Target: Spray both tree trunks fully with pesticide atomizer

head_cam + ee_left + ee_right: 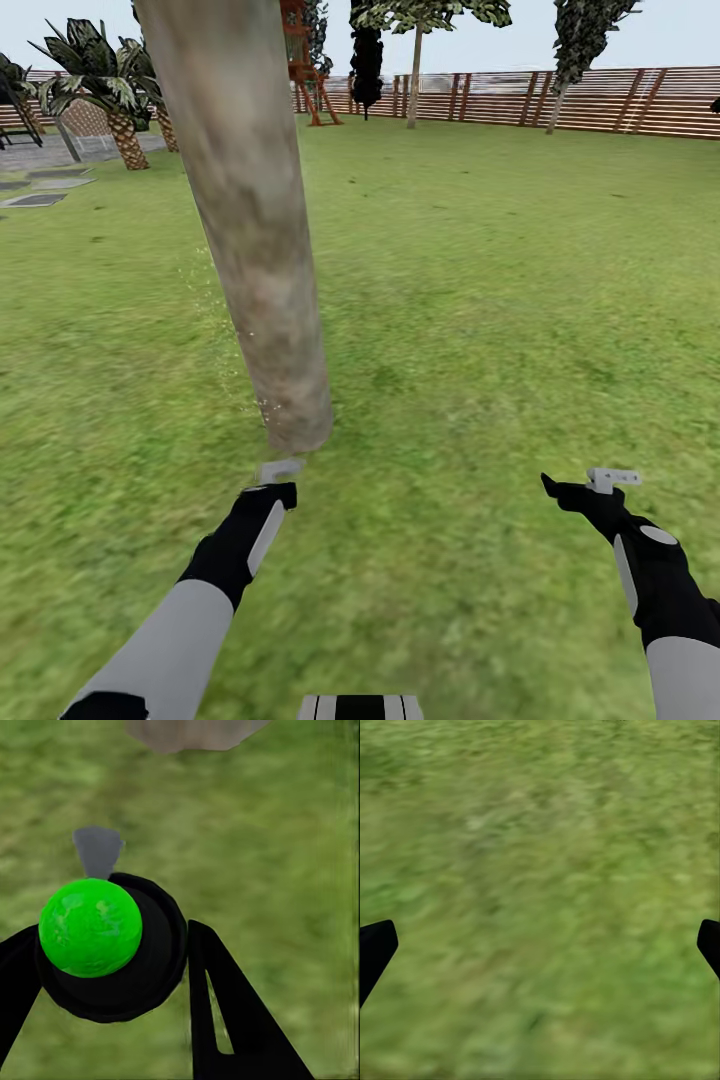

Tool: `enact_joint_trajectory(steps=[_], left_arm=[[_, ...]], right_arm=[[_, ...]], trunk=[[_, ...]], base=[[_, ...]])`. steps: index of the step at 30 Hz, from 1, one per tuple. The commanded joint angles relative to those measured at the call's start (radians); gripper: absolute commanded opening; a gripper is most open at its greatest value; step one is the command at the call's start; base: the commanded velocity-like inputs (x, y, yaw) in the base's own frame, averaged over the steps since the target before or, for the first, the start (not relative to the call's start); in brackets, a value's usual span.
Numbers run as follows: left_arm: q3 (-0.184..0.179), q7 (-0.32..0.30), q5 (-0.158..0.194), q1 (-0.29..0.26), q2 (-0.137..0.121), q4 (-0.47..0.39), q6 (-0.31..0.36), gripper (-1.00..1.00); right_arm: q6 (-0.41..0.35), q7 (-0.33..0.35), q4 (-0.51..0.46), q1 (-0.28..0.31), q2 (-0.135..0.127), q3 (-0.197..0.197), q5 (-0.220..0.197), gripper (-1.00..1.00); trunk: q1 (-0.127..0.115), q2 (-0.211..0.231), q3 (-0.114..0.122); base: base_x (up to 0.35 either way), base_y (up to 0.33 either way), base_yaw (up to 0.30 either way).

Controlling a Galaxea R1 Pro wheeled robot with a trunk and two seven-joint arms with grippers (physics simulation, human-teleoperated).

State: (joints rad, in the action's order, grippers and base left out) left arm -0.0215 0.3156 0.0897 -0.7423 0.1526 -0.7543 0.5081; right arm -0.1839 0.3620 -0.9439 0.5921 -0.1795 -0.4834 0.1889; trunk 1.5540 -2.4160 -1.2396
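While one trunk (255,220) leans, the left pincer (112,967) grips one atomizer (105,945).

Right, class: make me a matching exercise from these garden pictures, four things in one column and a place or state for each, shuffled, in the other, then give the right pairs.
Things:
1. pesticide atomizer
2. right gripper
3. tree trunk
4. wooden fence

Places or states:
A. open over bare grass, holding nothing
B. runs along the far edge of the lawn
C. held between the fingers of the left gripper
D. leaning, just ahead of the left gripper, white specks beside it

Pairs: 1-C, 2-A, 3-D, 4-B
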Motion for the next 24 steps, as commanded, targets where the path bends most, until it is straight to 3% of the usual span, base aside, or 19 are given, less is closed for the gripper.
enact_joint_trajectory(steps=[1, 3, 6, 8, 9, 14, 15, 16, 17, 20, 22, 24], left_arm=[[-0.012, 0.001, -0.003, -0.01, 0.005, -0.011, 0.029, -1.0], [-0.035, 0.003, -0.001, -0.041, 0.015, -0.118, 0.151, -1.0], [-0.061, 0.008, -0.001, -0.049, 0.019, -0.277, 0.264, -1.0], [-0.068, 0.011, -0.001, -0.059, 0.017, -0.38, 0.388, -1.0], [-0.069, 0.013, -0.001, -0.063, 0.016, -0.402, 0.415, -1.0], [-0.06, 0.013, -0.005, -0.098, 0.003, -0.429, 0.493, -1.0], [-0.044, 0.013, -0.007, -0.113, -0.007, -0.43, 0.498, -1.0], [-0.024, 0.012, -0.007, -0.122, -0.023, -0.43, 0.5, -1.0], [0.004, 0.01, -0.005, -0.136, -0.058, -0.428, 0.503, -1.0], [0.032, 0.005, -0.001, -0.155, -0.109, -0.426, 0.504, -1.0], [0.035, 0.004, 0.001, -0.174, -0.115, -0.428, 0.506, -1.0], [0.031, 0.004, 0.001, -0.183, -0.102, -0.429, 0.51, -1.0]], right_arm=[[0.0, 0.0, -0.001, 0.0, -0.001, -0.001, 0.001, 1.0], [0.0, 0.0, -0.002, 0.0, -0.005, -0.001, 0.001, 1.0], [0.0, 0.0, -0.002, 0.0, -0.006, -0.001, 0.001, 1.0], [0.0, 0.0, -0.003, 0.0, -0.006, -0.002, 0.001, 1.0], [0.0, 0.0, -0.003, 0.0, -0.006, -0.002, 0.001, 1.0], [0.0, 0.0, -0.003, 0.0, -0.006, -0.003, 0.001, 1.0], [0.0, 0.0, -0.003, 0.0, -0.006, -0.003, 0.001, 1.0], [0.0, 0.0, -0.003, 0.0, -0.006, -0.003, 0.001, 1.0], [0.0, 0.0, -0.003, 0.0, -0.006, -0.003, 0.001, 1.0], [0.0, 0.0, -0.003, 0.0, -0.006, -0.003, 0.001, 1.0], [0.0, 0.0, -0.002, 0.0, -0.006, -0.003, 0.001, 1.0], [0.0, 0.0, -0.002, 0.0, -0.006, -0.003, 0.001, 1.0]], trunk=[[0.0, 0.0, 0.0], [0.0, 0.0, 0.0], [0.0, 0.0, 0.0], [0.0, 0.0, 0.0], [0.0, 0.0, 0.0], [0.0, 0.0, 0.0], [0.0, 0.0, 0.0], [0.0, 0.0, 0.0], [0.0, 0.0, 0.0], [0.0, 0.0, 0.0], [0.0, 0.0, 0.0], [0.0, 0.0, 0.0]], base=[[0.0, 0.0, 0.0], [0.0, 0.0, 0.0], [0.0, 0.0, 0.0], [0.0, 0.0, 0.0], [0.0, 0.0, 0.0], [0.0, 0.0, 0.0], [0.0, 0.0, 0.0], [0.0, 0.0, 0.0], [0.0, 0.0, 0.0], [0.0, 0.0, 0.0], [0.0, 0.0, 0.0], [0.0, 0.0, 0.0]])
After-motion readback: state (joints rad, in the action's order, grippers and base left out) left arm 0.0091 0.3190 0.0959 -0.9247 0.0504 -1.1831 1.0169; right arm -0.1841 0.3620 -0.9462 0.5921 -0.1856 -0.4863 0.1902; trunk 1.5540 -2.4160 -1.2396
